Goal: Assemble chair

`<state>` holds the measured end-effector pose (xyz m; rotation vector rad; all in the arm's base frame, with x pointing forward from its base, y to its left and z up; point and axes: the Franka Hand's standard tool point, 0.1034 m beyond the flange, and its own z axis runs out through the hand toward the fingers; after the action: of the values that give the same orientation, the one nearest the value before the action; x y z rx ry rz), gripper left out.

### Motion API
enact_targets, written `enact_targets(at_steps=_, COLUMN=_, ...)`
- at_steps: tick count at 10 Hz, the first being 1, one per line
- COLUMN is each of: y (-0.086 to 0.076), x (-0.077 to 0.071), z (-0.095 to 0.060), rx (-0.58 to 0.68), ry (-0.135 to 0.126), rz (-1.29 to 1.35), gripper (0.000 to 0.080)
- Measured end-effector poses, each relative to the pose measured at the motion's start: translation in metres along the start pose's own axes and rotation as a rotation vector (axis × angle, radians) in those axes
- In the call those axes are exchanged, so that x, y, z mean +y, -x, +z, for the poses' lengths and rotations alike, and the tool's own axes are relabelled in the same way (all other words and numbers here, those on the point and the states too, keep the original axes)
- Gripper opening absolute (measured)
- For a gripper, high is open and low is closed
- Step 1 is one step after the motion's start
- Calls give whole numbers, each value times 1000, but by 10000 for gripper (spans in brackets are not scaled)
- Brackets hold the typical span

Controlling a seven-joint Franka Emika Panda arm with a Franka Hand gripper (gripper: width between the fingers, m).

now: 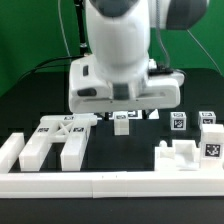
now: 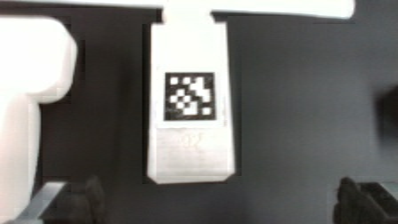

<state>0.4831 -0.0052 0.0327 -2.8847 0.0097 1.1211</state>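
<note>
We saw the claw (image 2: 210, 204) open, its fingers (image 2: 63, 203) spread wide and holding nothing, hanging just above a white chair leg (image 2: 191, 100) that lay flat on the dark desk (image 2: 294, 120). The X-braced panel (image 1: 60, 135) lay toward the exterior view's left. Other tagged chair pieces (image 1: 195, 145) sat toward its right.

At the exterior view's centre, the arm (image 1: 120, 50) blocked your sight of the table (image 1: 30, 105) behind. In the wrist view, the edge cut off both fingers (image 2: 57, 203) and the far end of the leg (image 2: 189, 100).
</note>
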Motion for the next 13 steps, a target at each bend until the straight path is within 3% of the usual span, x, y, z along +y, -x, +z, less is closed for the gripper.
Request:
enact_targets(at_steps=2, y=7, x=1, z=5, rx=-120, ry=-8, rz=10, gripper=649)
enact_targets(at_steps=3, y=1, x=2, z=7, rx=-149, ry=-6, rz=11, gripper=649)
enact_targets(at_steps=4, y=-1, x=3, z=8, rx=-136, ry=-6, rz=11, gripper=649)
enact_targets(at_steps=7, y=11, x=5, z=39, rx=-186, ry=-16, rz=29, gripper=649)
enact_targets(at_steps=10, y=11, x=6, z=42, rx=-187, ry=-16, rz=32, gripper=638)
enact_targets(at_steps=12, y=11, x=6, z=43, rx=-187, ry=-17, rz=32, gripper=286)
enact_targets(at_steps=13, y=11, x=6, z=43, rx=-188, ry=-17, rz=32, gripper=285)
